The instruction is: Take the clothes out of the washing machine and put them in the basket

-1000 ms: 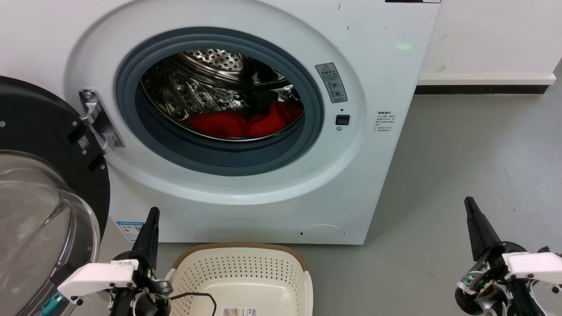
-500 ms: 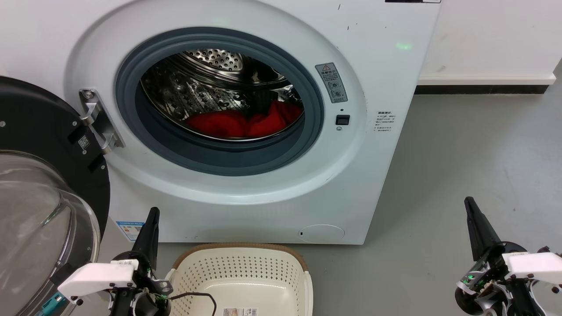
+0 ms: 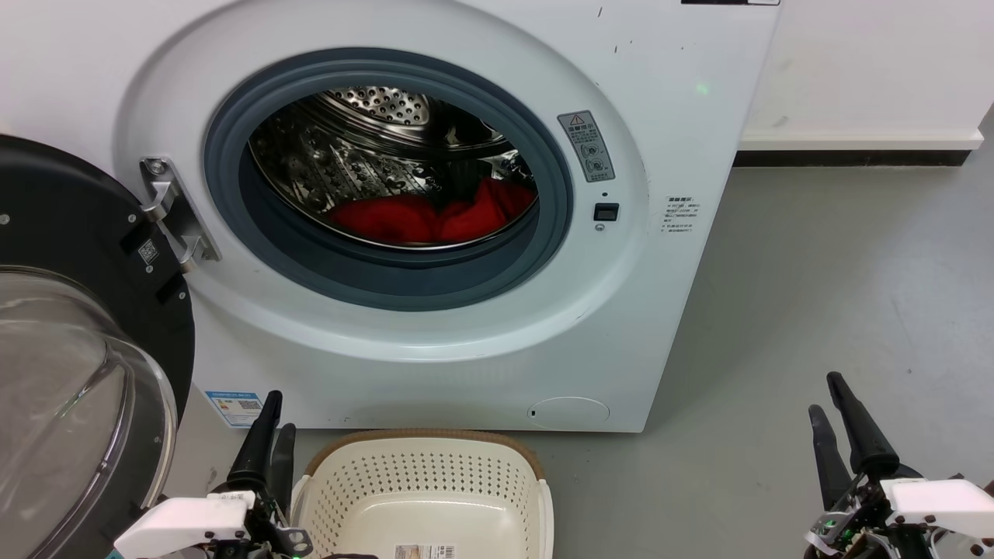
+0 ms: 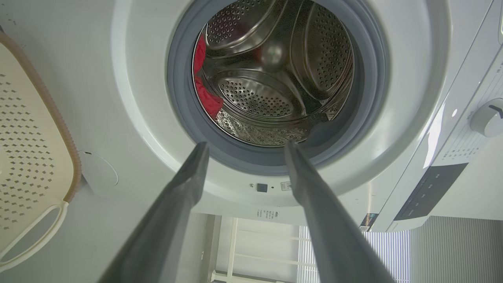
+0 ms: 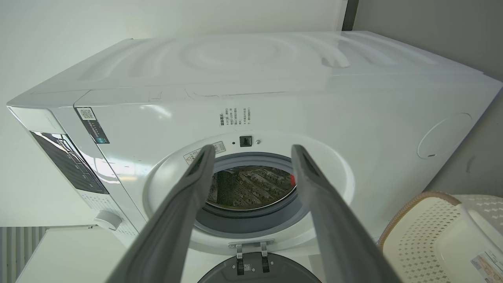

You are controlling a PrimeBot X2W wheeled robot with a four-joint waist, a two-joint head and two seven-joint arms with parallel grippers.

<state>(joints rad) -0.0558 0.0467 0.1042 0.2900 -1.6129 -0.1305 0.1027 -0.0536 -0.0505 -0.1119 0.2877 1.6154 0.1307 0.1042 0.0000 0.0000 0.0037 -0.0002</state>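
Heaped at centre frame, low inside the washing machine (image 3: 668, 310): the clothes (image 3: 431, 219). Seem soft, light, floppy; best pinched on a raised fold. Left gripper (image 3: 278, 417) and right gripper (image 3: 825, 396) splayed, empty, at lower corners.

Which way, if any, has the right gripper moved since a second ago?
Yes: the right gripper has sunk toward the head view's bottom edge, away from the unmoved washing machine, its jaws now apart.
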